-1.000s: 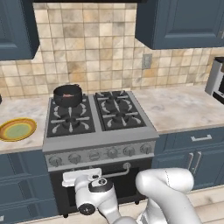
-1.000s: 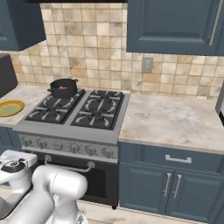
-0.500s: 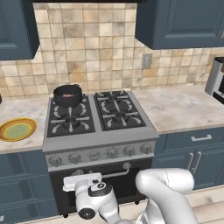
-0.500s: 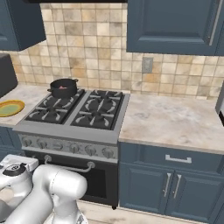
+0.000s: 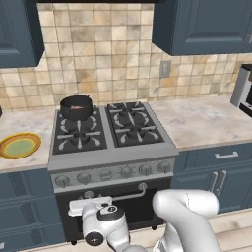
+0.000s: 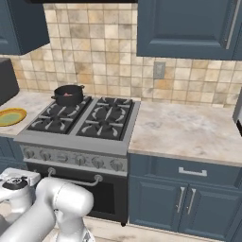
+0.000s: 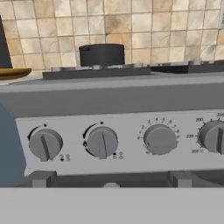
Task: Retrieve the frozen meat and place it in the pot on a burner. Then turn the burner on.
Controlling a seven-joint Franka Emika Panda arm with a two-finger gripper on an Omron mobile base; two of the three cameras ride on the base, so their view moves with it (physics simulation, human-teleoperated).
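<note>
Hand view looks straight at the stove's front panel (image 7: pixel 122 109), claw low in front of it, fingertips themselves visible at the bottom here; jaws spread fully wide, nothing between them, touching nothing. Four silver knobs in a row across the panel: far-left knob (image 7: pixel 45 144), second knob (image 7: pixel 101 142), third knob (image 7: pixel 159 139), fourth knob (image 7: pixel 215 136) cut by the right edge. Fingertips show just below the knobs.

Left base view: hand (image 5: pixel 101 220) sits below counter height, just in front of the oven door (image 5: pixel 123 206), under the left half of the knob row. Gripper fingers point toward the stove, hard to make out.

Pot (image 5: pixel 76 107) stands on the back-left burner, black, low walls. Frozen meat (image 5: pixel 75 107) shows as a reddish patch inside the pot; also seen in the right base view, meat (image 6: pixel 68 94) in pot (image 6: pixel 69 94). Front-left burner (image 5: pixel 78 138) bare, both right burners bare.

Yellow-rimmed green plate (image 5: pixel 18 145) on the left counter (image 5: pixel 29 120), well apart from the pot, nothing on it. Right counter (image 6: pixel 189 130) wide and bare. Blue drawers (image 6: pixel 189 172) right of the oven; floor room open beside the arm.
</note>
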